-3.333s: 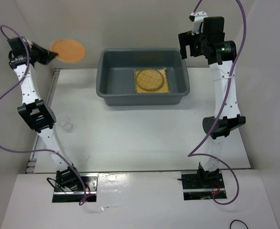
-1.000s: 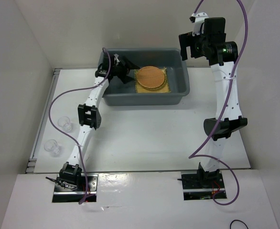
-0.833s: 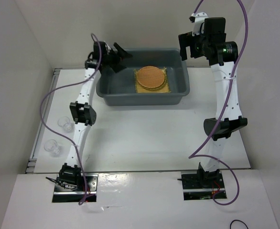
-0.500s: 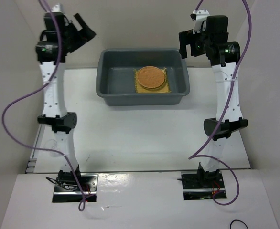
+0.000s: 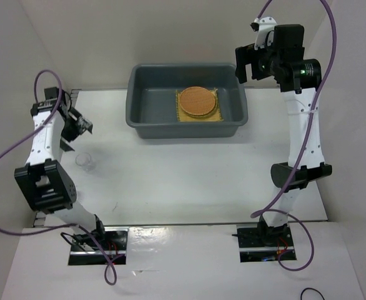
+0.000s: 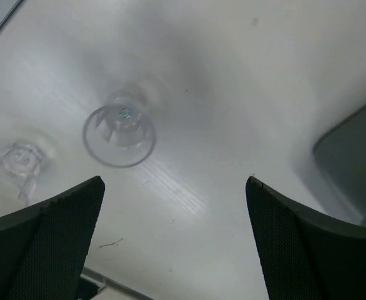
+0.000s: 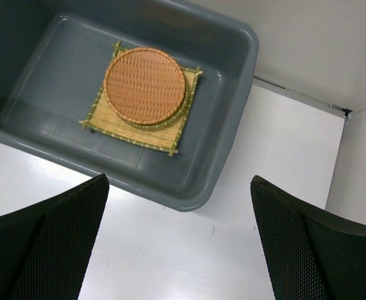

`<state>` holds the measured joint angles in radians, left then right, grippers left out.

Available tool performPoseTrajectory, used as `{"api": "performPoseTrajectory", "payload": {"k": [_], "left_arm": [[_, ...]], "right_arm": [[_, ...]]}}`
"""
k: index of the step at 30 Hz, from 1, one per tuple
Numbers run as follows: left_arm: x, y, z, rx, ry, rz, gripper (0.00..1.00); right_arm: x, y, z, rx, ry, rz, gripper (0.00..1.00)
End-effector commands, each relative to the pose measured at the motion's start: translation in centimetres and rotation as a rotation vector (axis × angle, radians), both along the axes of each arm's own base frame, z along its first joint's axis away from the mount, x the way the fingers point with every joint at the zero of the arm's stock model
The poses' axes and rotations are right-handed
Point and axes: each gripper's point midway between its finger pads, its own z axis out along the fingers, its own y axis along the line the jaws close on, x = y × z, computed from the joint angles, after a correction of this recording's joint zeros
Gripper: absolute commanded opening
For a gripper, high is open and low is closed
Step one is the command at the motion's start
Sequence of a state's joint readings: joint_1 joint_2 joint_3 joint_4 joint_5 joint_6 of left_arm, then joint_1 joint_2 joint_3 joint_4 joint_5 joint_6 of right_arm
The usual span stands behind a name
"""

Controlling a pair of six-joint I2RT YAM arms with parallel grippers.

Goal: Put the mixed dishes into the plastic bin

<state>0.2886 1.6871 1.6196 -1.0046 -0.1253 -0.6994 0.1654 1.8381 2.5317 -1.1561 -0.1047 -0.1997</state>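
Sitting in the upper middle of the overhead view, the large rectangular grey plastic bin [image 5: 152, 111] holds three of the dishes. The square yellow bamboo slat mat [image 7: 170, 131] lies flat on the bin floor, right of its centre. The two round orange-brown woven discs [image 7: 144, 85] are stacked on the mat, the upper one shifted slightly so an edge of the lower one shows at its lower right.

The two small clear glass cups are outside the bin, on the white table [image 5: 183, 181]. In the left wrist view one cup [image 6: 119, 128] stands upright in the upper left of the frame. The second cup [image 6: 15, 164] is at the left edge, partly cut off. From above, a cup [image 5: 86, 161] shows at the lower left of the bin, well apart from it.

The left gripper [image 6: 173, 182] hangs over the table near the first cup with its jaws spread wide and nothing between them. A corner of the bin shows at the right edge of its view.

The right gripper [image 7: 180, 181] is raised at the upper right of the overhead view, by the bin's far right corner. Its jaws are also wide apart and empty, looking down on the bin.
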Motion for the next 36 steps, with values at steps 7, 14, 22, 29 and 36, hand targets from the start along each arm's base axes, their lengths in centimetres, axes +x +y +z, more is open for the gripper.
{"api": "performPoseTrajectory", "payload": {"k": [7,14,22,29,36], "left_arm": [[-1.4,-0.5,-1.9,-0.053,-0.137,0.037,1.00],[-0.5,-2.3,-3.8,-0.145,-0.183,-0.020,1.00],[-1.3,-2.0,-6.9,-0.132,-0.105,-0.028,1.00],[-1.8,-2.1,-10.7,-0.154,-0.022,-0.038,1.00],[-2.3,-2.0,-12.7,-0.149,0.027,-0.056,0.69]], "right_arm": [[-1.7,0.6,0.6,0.008,-0.006,0.031,0.98],[-2.0,0.5,0.7,0.008,-0.006,0.031,0.98],[-2.4,0.4,0.8,0.000,-0.009,0.035,0.98],[-2.3,0.4,0.4,-0.009,-0.002,0.039,0.98],[-2.3,0.4,0.1,-0.011,0.007,0.039,0.98]]}}
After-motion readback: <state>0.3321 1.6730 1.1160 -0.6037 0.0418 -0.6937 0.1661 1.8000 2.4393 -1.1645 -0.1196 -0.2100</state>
